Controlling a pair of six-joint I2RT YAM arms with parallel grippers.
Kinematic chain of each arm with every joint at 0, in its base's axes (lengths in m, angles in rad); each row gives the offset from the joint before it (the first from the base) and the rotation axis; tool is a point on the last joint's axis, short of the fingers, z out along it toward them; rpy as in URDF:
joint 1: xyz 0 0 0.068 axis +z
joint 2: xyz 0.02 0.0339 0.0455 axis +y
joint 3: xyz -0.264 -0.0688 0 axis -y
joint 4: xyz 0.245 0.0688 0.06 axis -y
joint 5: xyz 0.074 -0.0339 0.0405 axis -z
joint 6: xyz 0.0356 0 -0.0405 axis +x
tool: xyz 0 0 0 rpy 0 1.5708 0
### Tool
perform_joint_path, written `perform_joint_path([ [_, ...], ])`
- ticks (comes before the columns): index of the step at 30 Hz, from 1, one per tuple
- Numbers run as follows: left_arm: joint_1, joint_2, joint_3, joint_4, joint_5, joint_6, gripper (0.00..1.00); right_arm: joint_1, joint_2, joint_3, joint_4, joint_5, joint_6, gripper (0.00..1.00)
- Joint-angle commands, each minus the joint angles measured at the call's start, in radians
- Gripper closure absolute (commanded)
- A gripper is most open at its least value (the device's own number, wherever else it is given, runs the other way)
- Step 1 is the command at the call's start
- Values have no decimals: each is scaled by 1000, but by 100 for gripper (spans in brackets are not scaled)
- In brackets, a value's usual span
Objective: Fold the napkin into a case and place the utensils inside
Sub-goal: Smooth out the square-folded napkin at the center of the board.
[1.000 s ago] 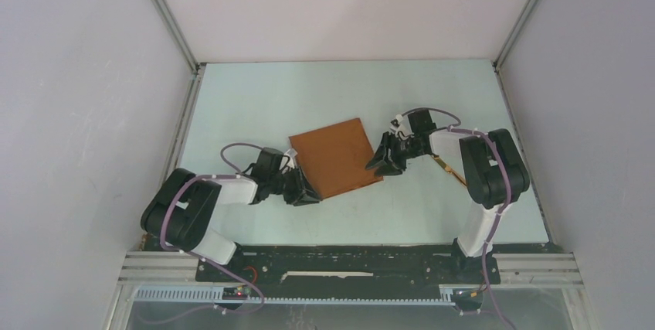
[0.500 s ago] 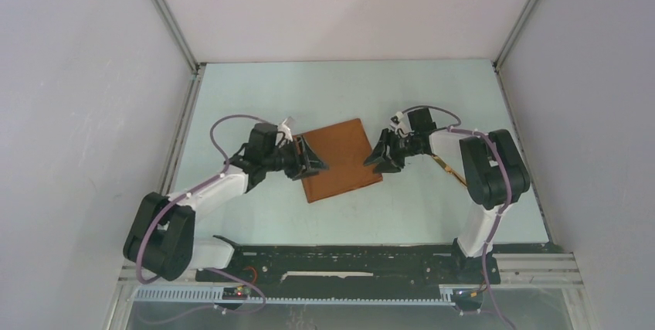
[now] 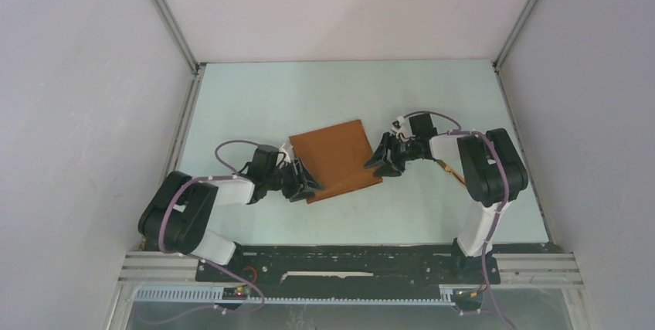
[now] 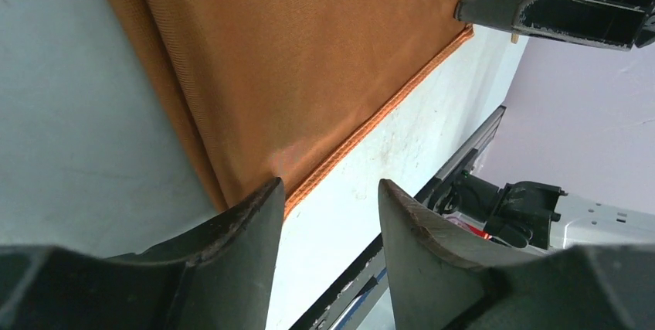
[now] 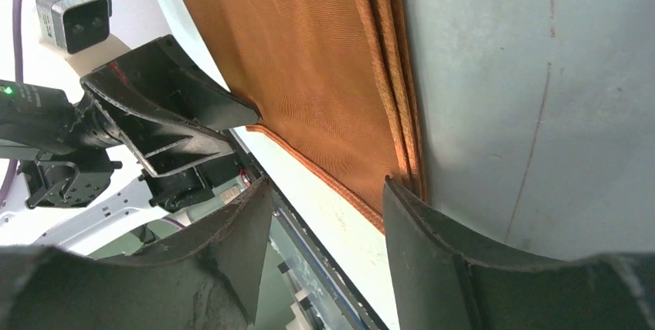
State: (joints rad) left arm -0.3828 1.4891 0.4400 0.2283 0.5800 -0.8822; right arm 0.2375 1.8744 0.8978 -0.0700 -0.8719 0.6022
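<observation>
The woven rust-orange napkin (image 3: 337,158) lies flat, hems layered. The left gripper (image 4: 329,188) and right gripper (image 5: 326,186) flank it, jaws apart and empty.

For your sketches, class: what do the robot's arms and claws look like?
The left arm and right arm have white links, black joints and a lilac cable each. The left claw and right claw have two black tapering fingers.

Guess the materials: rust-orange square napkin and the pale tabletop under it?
Rust-orange square napkin: woven cloth, fine visible weave, slight sheen, stitched hem; probably synthetic, unconfirmed.
Pale tabletop: hard, smooth, matte sheet with thin scratches and scuffs; likely painted or laminated board.
</observation>
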Motion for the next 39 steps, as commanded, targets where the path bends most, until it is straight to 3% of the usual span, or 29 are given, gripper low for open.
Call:
perform_joint_path([
  [1, 8, -84, -7, -16, -4, 11, 41, 36, -66, 55, 46, 13, 30, 37],
  [7, 9, -224, 93, -101, -3, 10, 40, 168, 53, 240, 198, -25, 174, 33],
  [14, 7, -163, -10, 3, -13, 6, 65, 280, 279, 412, 471, -73, 463, 43],
  [17, 7, -126, -49, 31, -50, 38, 74, 317, 354, 466, 556, -96, 530, 43],
  [22, 8, -82, -107, 53, -110, 39, 82, 369, 413, 519, 531, -88, 506, 37],
  [32, 10, -36, -163, 72, -140, 20, 88, 433, 530, 617, 528, -81, 502, 36],
  [39, 13, -23, -172, 77, -142, 19, 89, 451, 610, 793, 283, 22, 340, 37],
])
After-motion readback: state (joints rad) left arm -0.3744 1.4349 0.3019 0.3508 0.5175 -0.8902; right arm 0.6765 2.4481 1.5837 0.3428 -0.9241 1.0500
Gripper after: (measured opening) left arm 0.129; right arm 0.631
